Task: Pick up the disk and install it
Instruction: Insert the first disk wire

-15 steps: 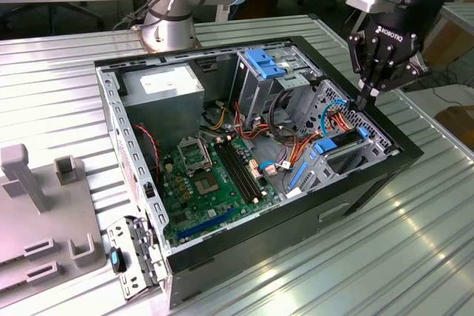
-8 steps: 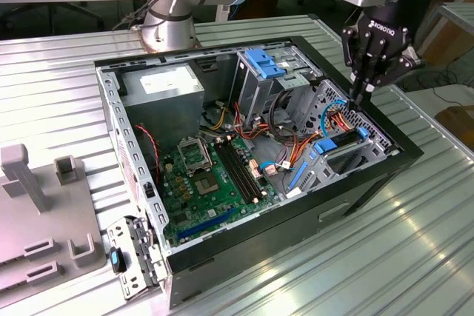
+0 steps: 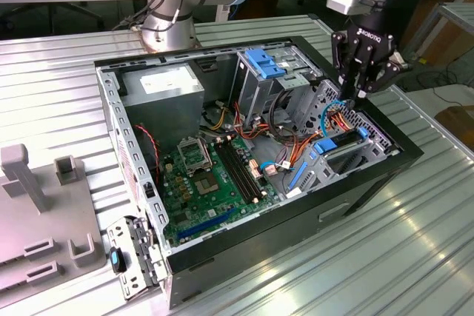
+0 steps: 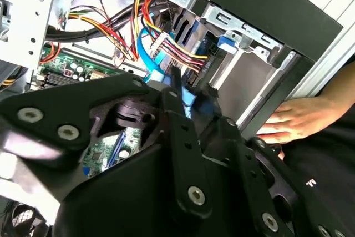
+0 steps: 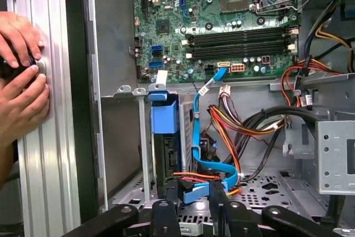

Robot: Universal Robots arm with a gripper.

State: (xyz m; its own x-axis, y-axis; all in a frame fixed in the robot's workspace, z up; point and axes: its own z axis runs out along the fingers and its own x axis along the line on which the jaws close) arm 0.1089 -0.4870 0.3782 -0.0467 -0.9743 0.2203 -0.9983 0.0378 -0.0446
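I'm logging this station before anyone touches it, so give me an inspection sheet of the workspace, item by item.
Surface: ribbed metal table, carrying an open computer case.
Job's things: the disk stands on edge in the drive bay by the case wall, its blue carrier frame showing.
Clutter: grey fixture blocks at the exterior view's left; a metal bracket attached at the case's corner.
Grippers: the gripper hangs over the cables beside the drive bay, holding nothing.
Cables: a blue data cable and red, yellow and black power leads crowd the space next to the disk.
Surroundings: a person's hands rest on the table just outside the case.
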